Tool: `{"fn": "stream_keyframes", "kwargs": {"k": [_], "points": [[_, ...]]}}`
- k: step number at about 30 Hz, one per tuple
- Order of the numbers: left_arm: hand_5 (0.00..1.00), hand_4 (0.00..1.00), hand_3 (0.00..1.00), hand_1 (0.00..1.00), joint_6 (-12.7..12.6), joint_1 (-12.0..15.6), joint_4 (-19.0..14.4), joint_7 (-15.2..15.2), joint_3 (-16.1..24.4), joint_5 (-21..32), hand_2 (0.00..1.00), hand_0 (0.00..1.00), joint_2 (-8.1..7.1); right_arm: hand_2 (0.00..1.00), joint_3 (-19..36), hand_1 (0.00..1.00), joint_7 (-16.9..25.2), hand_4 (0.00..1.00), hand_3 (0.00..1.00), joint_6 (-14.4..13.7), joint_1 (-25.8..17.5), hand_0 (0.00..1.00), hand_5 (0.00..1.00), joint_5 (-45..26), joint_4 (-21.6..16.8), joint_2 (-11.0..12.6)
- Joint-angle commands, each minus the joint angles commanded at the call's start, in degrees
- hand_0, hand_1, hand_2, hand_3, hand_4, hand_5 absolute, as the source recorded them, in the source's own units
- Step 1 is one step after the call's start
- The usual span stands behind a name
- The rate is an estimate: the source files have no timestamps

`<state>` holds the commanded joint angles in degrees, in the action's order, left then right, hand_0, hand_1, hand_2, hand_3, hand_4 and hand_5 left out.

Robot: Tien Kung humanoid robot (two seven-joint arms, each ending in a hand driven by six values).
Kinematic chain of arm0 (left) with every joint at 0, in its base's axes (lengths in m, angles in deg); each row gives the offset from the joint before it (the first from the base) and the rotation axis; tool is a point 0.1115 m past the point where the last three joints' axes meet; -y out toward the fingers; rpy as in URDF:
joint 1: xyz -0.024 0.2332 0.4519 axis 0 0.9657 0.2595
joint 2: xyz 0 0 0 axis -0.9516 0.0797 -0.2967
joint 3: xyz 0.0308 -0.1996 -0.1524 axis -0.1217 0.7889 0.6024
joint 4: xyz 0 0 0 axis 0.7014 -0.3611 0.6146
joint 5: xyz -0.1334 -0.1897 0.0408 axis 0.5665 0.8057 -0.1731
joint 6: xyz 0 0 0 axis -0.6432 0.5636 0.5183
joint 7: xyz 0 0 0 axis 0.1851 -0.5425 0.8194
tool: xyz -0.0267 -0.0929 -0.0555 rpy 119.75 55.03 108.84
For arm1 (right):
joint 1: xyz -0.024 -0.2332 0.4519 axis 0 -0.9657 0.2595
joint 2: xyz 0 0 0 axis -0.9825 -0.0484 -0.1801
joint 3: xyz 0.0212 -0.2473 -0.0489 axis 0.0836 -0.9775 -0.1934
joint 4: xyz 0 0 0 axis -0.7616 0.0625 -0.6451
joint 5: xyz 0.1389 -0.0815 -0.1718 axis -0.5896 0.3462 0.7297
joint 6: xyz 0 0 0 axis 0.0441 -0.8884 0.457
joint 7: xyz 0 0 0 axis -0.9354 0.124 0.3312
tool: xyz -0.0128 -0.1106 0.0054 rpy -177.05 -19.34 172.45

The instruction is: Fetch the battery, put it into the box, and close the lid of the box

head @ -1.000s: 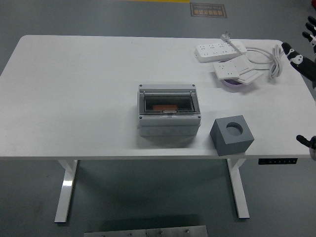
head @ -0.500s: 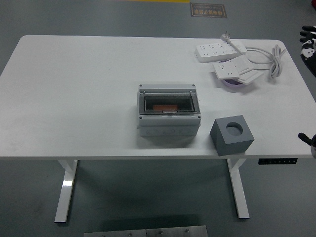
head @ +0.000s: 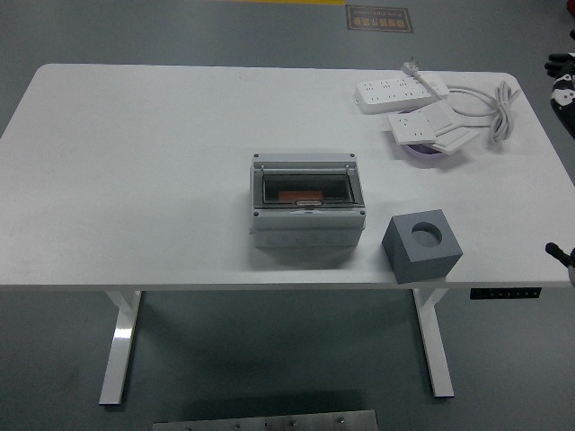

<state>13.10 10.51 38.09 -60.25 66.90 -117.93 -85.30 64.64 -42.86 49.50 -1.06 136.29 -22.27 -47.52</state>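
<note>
The grey box (head: pixel 307 208) stands at the middle of the white table (head: pixel 135 162), near the front edge. Its clear lid (head: pixel 305 186) lies flat and shut. An orange battery (head: pixel 300 196) shows through the lid, inside the box. My right hand (head: pixel 562 81) is only a black and white sliver at the picture's right edge, off the table's far right corner and far from the box. Another black part of that arm (head: pixel 561 255) pokes in lower on the right edge. No left arm shows.
A grey cube with a round hole (head: pixel 421 244) sits right of the box at the front edge. At the back right lie a white power strip (head: pixel 401 89), its coiled cable (head: pixel 497 106), and white socket plates on a purple dish (head: pixel 429 130).
My right hand has pulled back to the right and up, from beside the table's corner to almost out of the picture. The box and the other things have not moved.
</note>
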Motion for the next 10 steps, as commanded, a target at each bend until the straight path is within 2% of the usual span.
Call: {"fn": "stream_keyframes", "kwargs": {"k": [5,6,10], "points": [[0.002,0.496,0.544,0.697,-0.1,0.0,0.0,0.0,0.0,0.1,0.579,0.629,0.0,0.561,0.3,0.582,0.1,0.494,0.587,0.1,0.0,0.642,0.002,-0.7,0.3,0.0],[0.002,0.492,0.544,0.697,-0.1,0.0,0.0,0.1,-0.1,0.1,0.578,0.629,0.0,0.558,0.3,0.581,0.2,0.516,0.54,0.1,0.0,0.64,0.002,-0.8,0.3,0.0],[0.002,0.492,0.544,0.697,-0.2,0.0,0.0,0.1,-0.1,0.2,0.578,0.629,0.02,0.558,0.4,0.581,0.2,0.516,0.54,0.0,0.1,0.64,0.002,-1.2,0.4,-0.1]]}}
